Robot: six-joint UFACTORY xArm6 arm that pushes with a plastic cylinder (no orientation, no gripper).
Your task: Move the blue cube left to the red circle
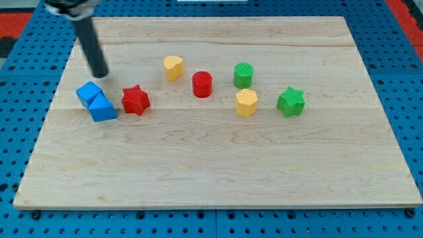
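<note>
Camera view shows my tip (100,75) resting on the wooden bench (218,172) near the view's upper left, just above and slightly right of the blue cube (88,92). As a tool it is a plain rod, with nothing to open or close and nothing gripped. Tip and cube look close but apart, though I cannot be sure of the gap.

The blue cube sits at the far left of the group, touching a second blue block (102,108), wedge-like, just below and right of it. A red star (135,100) lies just right of that pair. The red circle (202,84), a short cylinder, stands further right, near the bench's middle, with a yellow heart-shaped block (173,67) to its upper left.

By my reading the task has hardly begun: the cube is well apart from the red circle, and the red star lies between them. What remains is nearly the whole push toward the circle's left side, likely skirting the star and the other blue block.
</note>
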